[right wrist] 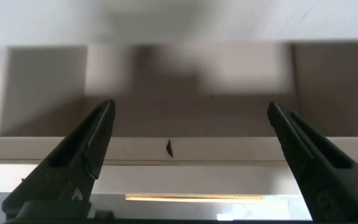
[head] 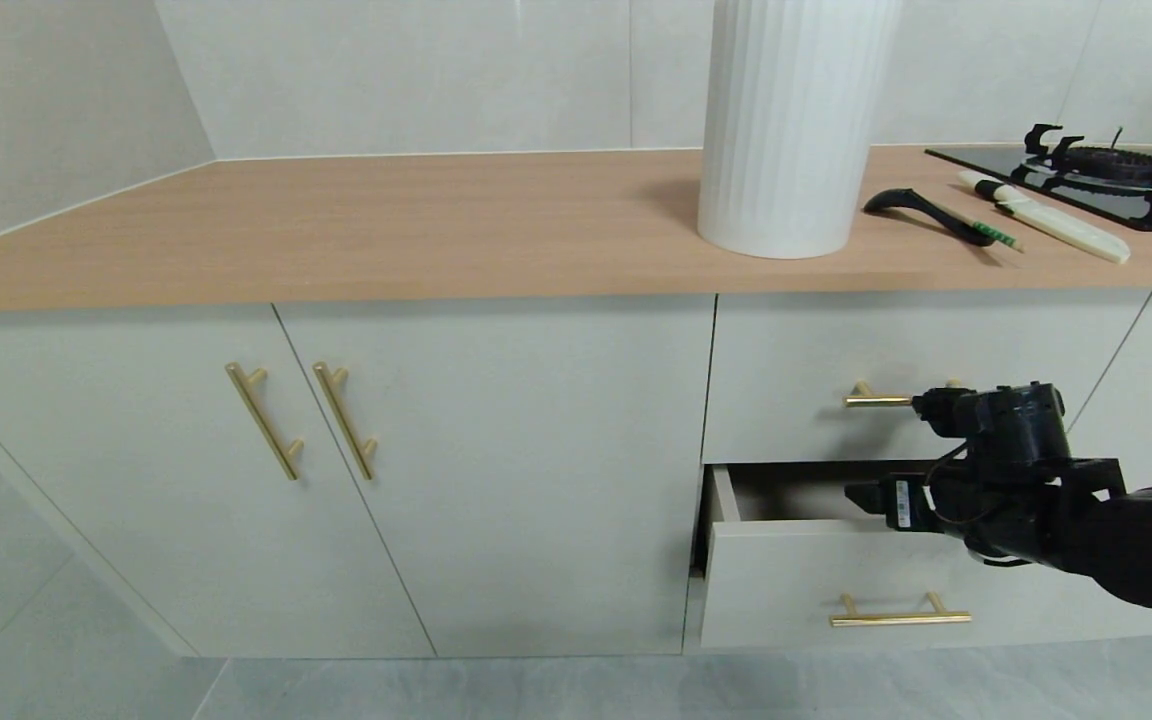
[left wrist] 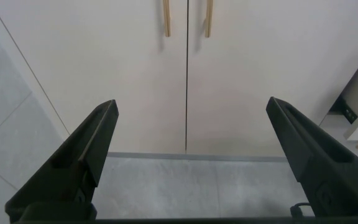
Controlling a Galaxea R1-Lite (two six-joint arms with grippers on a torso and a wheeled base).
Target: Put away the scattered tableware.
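A: Right gripper (right wrist: pixel 189 107) spread wide, empty, arm level at the open drawer (head: pixel 796 580).
B: Left gripper (left wrist: pixel 191 111) gapes too, facing the cabinet doors (left wrist: pixel 247 74); ladle (head: pixel 926 210) lies up on the worktop (head: pixel 386 230).

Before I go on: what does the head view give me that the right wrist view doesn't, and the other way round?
Head view, not wrist: the countertop with the white ribbed cylinder, black ladle, pale knife-like utensil, stove and double cabinet doors. Wrist, not head: a close look into the drawer, a dark speck on its front edge. Both: the open drawer, its gold handle, the open right hand.
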